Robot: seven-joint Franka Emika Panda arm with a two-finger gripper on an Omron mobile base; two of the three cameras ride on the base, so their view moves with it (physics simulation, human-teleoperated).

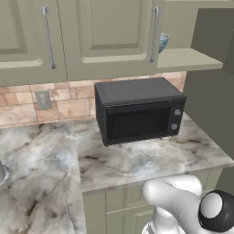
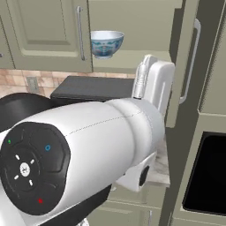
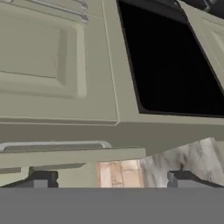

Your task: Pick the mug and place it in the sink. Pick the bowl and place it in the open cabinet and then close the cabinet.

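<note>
The white bowl (image 2: 106, 43) with blue-green patterning stands upright on the green shelf (image 2: 132, 59) of the open upper cabinet. In the left base view the bowl (image 1: 163, 42) peeks out from behind a closed door. The cabinet's door (image 2: 183, 66) stands swung out to the right, its bar handle (image 2: 194, 62) facing outward. My gripper (image 3: 112, 180) is open with nothing between its fingertips (image 3: 41, 179). It looks across a green panelled door (image 3: 43, 57) and a metal bar handle (image 3: 52, 144) close ahead. The mug and the sink are out of view.
A black toaster oven (image 1: 139, 109) sits on the marble counter (image 1: 137, 160) under the cabinets. A tall green unit with a black wall oven window (image 2: 207, 176) stands at the right. The brick backsplash (image 1: 27, 105) carries an outlet (image 1: 43, 99).
</note>
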